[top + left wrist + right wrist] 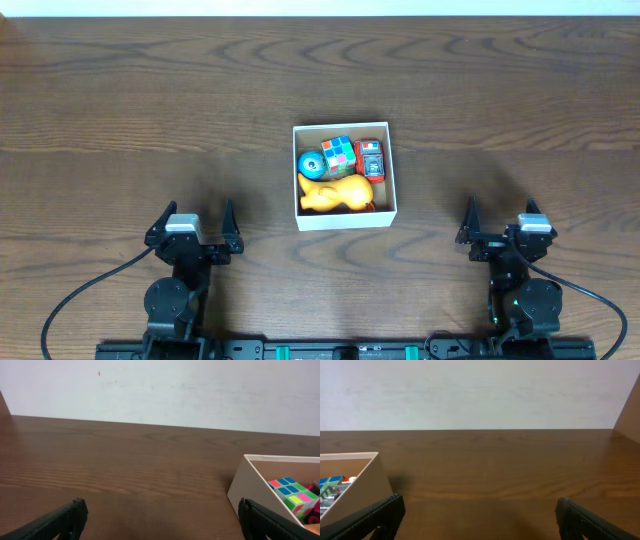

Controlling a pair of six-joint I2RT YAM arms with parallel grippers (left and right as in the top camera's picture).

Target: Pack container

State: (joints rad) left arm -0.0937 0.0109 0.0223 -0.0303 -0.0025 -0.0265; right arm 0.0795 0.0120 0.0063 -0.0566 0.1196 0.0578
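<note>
The container (345, 219), a shallow white box with a brown inside, sits at the table's middle. In it lie a yellow duck toy (335, 194), a multicoloured cube (338, 155), a blue round toy (311, 163) and a small red toy (371, 159). My left gripper (194, 217) is open and empty near the front left, well apart from the box. My right gripper (500, 218) is open and empty at the front right. The left wrist view shows the box wall (250, 491) and the cube (294, 496). The right wrist view shows the box's corner (362, 482).
The dark wooden table (150, 110) stretches all round the box. A pale wall (160, 390) stands behind its far edge. Black cables (75, 295) trail from both grippers' wrists at the front edge.
</note>
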